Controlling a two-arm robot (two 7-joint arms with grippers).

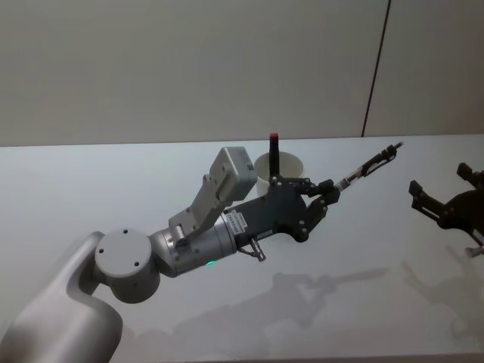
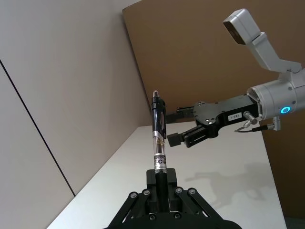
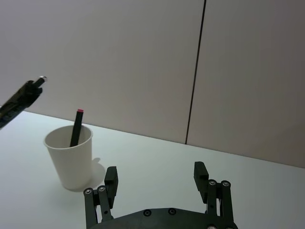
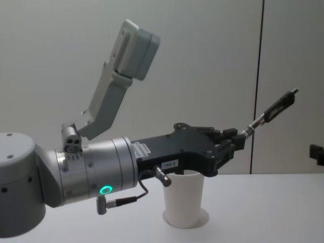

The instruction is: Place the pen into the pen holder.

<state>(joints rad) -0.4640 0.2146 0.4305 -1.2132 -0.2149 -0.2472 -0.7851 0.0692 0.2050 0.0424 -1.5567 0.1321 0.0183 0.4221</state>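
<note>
Clamping the pen (image 1: 367, 169) by its lower barrel in the left gripper (image 1: 329, 189), fingers closed tight on it, raised well above the white table (image 1: 113, 189). Tilting it up and away to the right, clip end highest, all of its upper length free in the air. Keeping the held end to the right of the pen holder (image 3: 70, 160), not over its mouth. Standing upright on the table, that white paper cup, just below and beyond the gripper's black body, which covers part of its rim in the head view. Holding a black marker (image 3: 76, 126) with a red cap, leaning on the rim and leaving most of the mouth free. Hovering near the table's right side, well apart from cup and pen, the right gripper (image 3: 156, 174), fingers spread wide, nothing between them. Leaving open white surface between the two grippers, and a strip of it between the cup and the far edge along the wall (image 1: 189, 68).
</note>
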